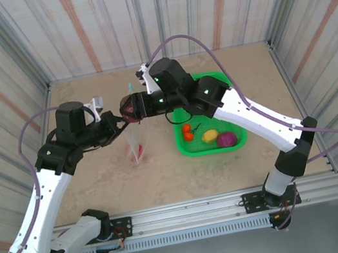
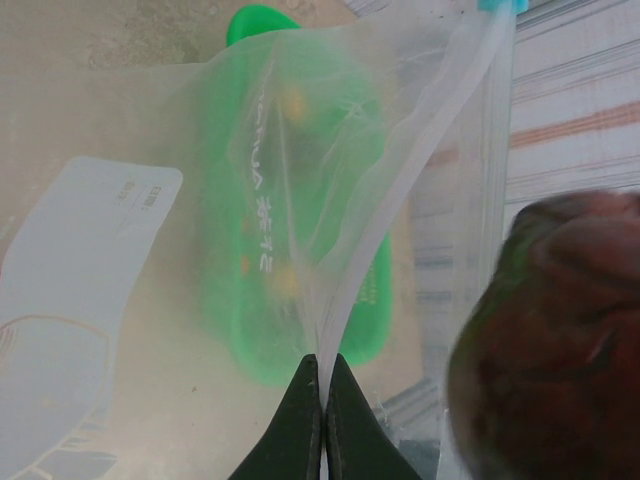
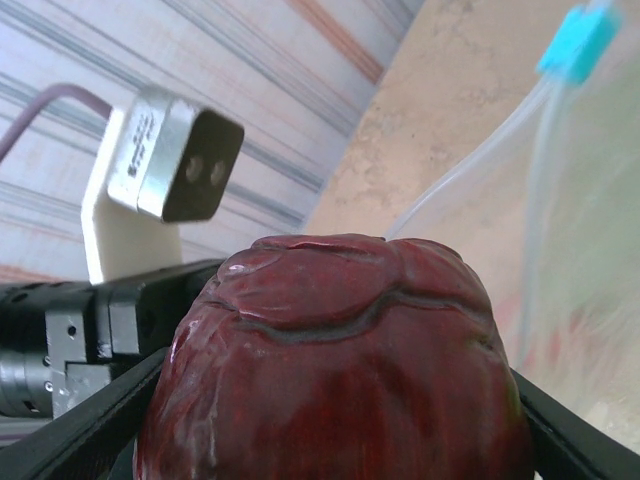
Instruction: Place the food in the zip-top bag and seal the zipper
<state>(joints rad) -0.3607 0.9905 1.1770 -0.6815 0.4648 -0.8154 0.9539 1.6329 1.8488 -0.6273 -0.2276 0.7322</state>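
2 grips: L end effector [image 2: 322, 370] clenched on zip-top bag [image 2: 130, 130] edge; R end effector [image 1: 130, 107] grasping dark red food [image 3: 330, 370].

zip-top bag [image 1: 137, 140] left of basket [image 1: 190, 151] | some food [image 1: 210, 135] in basket | one piece [image 1: 128, 107] beside bag mouth

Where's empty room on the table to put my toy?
The table is bare along the near side, between the green basket and the rail, and in the far right corner behind the basket. The middle is crowded: the left arm and right arm meet over the zip-top bag.
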